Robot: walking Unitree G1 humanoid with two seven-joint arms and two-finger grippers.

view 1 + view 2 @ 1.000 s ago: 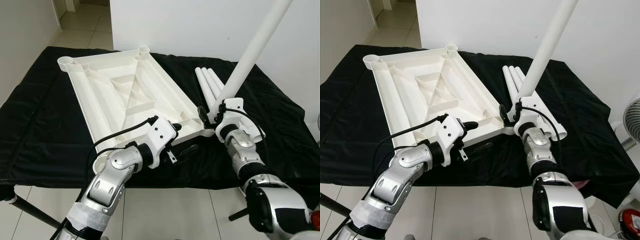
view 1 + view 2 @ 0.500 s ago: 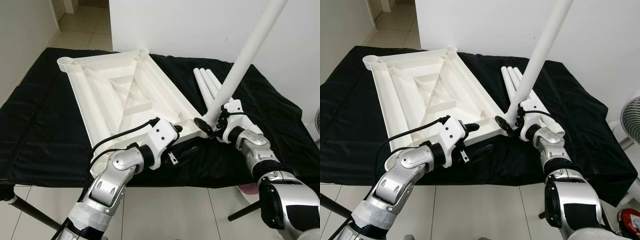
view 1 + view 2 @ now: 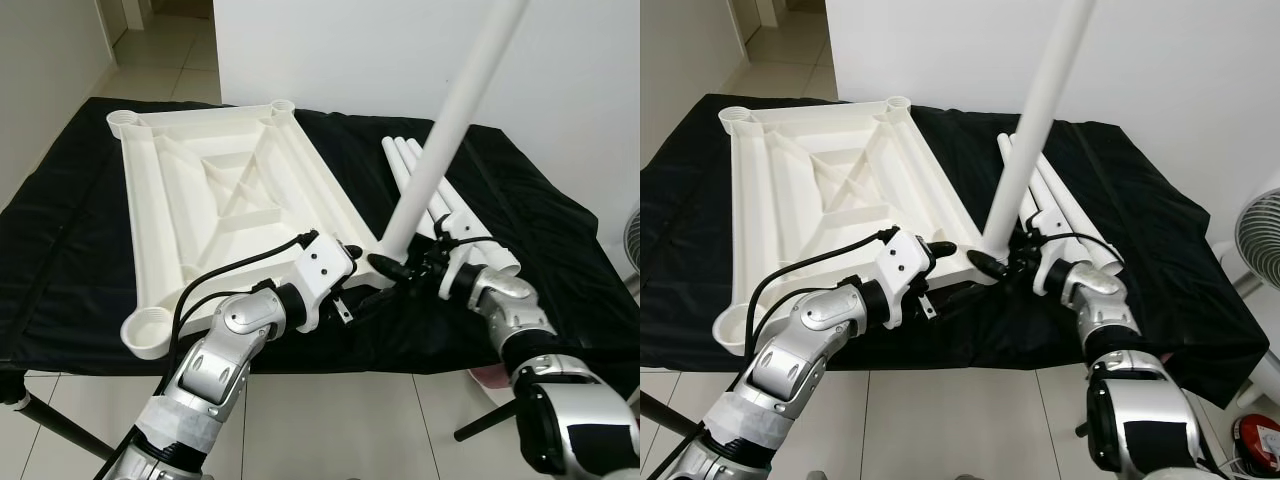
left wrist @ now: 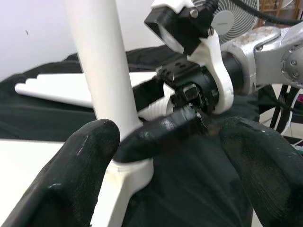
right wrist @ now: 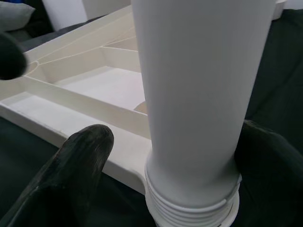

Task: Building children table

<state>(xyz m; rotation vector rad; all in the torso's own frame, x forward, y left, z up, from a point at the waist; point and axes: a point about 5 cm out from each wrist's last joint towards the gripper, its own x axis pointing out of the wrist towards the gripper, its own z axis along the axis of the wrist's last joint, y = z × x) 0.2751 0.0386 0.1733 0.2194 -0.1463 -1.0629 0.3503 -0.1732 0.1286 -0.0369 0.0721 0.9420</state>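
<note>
Swinging nearer upright since a second ago, the table leg (image 3: 450,120) now sits threaded-end in the near-right corner socket of the upturned tabletop (image 3: 215,200); right gripper (image 3: 405,268) is open around its base, left gripper (image 3: 358,282) open alongside.

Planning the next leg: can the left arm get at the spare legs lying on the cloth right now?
Probably not directly. The spare legs lie beyond the upright leg and the right gripper open around it at the tabletop corner socket; the left gripper sits on the near side, so both block its path.
</note>
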